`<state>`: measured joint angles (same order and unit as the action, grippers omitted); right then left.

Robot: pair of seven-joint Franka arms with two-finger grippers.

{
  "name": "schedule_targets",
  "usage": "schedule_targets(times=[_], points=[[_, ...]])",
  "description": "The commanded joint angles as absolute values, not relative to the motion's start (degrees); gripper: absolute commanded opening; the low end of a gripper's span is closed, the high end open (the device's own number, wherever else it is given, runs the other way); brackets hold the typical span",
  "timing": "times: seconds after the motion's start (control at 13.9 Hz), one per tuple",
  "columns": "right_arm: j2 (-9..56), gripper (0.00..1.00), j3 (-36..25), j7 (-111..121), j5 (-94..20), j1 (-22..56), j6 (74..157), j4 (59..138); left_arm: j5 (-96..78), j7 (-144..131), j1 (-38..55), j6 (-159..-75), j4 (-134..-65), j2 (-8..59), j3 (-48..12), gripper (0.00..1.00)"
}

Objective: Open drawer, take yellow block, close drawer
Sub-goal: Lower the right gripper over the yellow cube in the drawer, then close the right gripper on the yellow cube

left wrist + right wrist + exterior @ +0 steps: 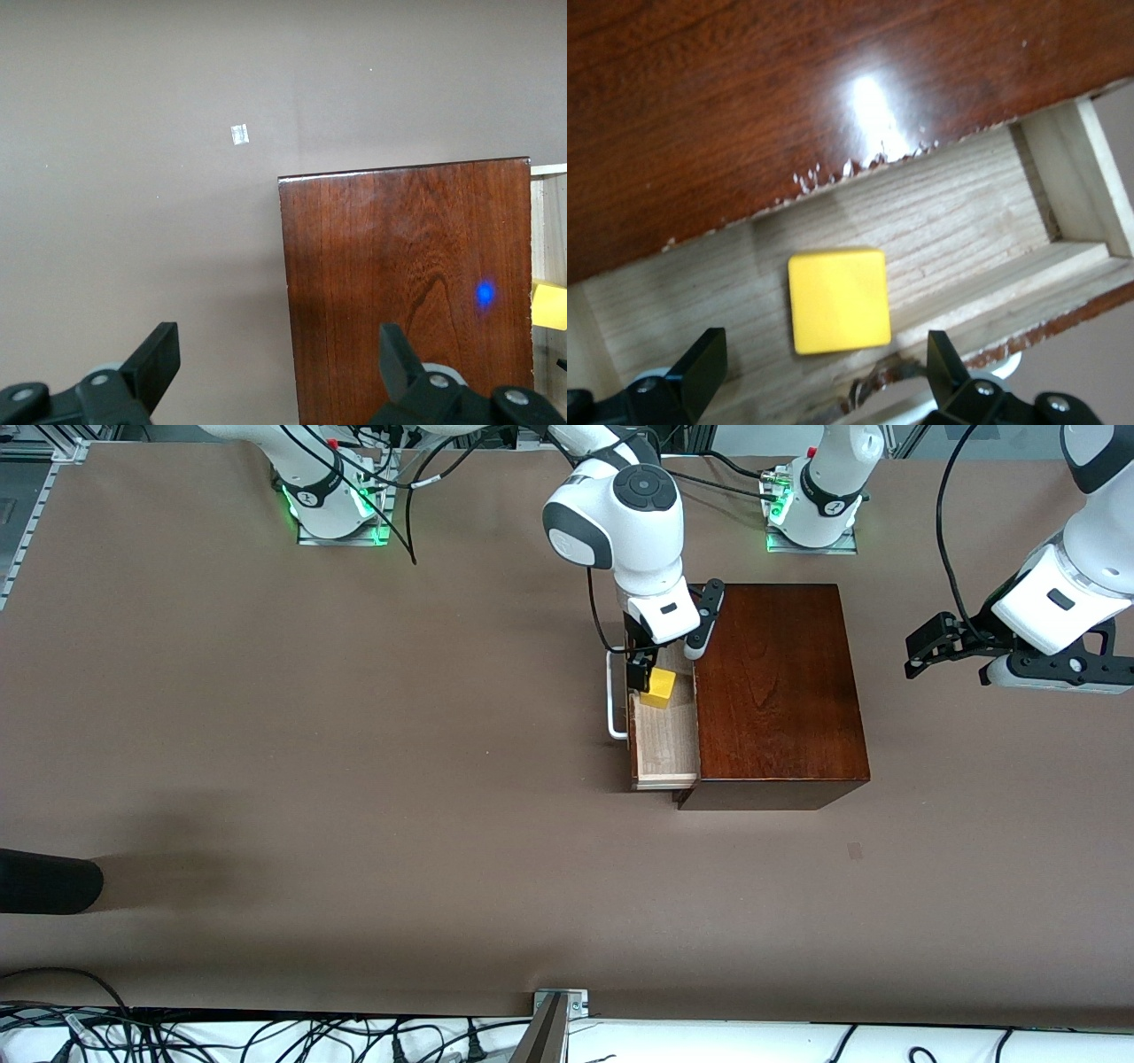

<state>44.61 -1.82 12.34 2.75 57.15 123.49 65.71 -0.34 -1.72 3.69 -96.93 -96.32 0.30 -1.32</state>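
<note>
The dark reddish-brown box (780, 691) stands on the table with its drawer (663, 748) pulled partly out, white bar handle (613, 701) toward the right arm's end. The yellow block (658, 687) lies on the drawer's pale floor. My right gripper (666, 657) hangs open just over the drawer; in the right wrist view the block (837, 299) lies on the drawer floor (957, 221) just ahead of the right gripper (824, 354). My left gripper (926, 651) waits open and empty in the air beside the box; in its wrist view the left gripper (276, 363) looks down at the box top (407, 283).
A small pale tape mark (853, 850) is on the brown table nearer the front camera than the box; it also shows in the left wrist view (239, 134). A dark rounded object (44, 881) juts in at the right arm's end. Cables run along the near edge.
</note>
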Motion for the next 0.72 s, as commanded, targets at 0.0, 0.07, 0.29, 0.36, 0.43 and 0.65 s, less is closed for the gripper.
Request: schedule_targets(times=[0.0,0.07,0.29,0.36,0.43,0.65], points=[[48.2,1.0,-2.5,13.2,3.3,57.8,125.6,61.5,0.6,-1.4,4.0,-96.7,-96.3,-0.3,-1.8,1.0],[48.9,1.0,-2.6,13.2,3.9,57.8,126.5,61.4,0.6,-1.4,4.0,-96.8,-96.3,-0.3,-1.9,1.0],[50.3,1.0,-2.7,13.2,4.9,57.7,128.2,61.4,0.7,-1.4,4.0,-96.9,-96.2,-0.3,-2.0,1.0],[50.4,1.0,-2.7,13.3,5.0,57.7,128.3,61.4,0.7,-1.5,4.0,-96.7,-96.0,-0.3,-2.0,1.0],[50.5,1.0,-2.6,13.2,5.0,57.7,128.2,61.5,0.7,-1.4,4.0,-96.5,-96.0,-0.3,-2.0,1.0],[51.6,1.0,-2.6,13.2,5.9,57.8,128.1,61.6,0.7,-1.5,4.0,-96.4,-96.0,-0.3,-2.1,1.0]])
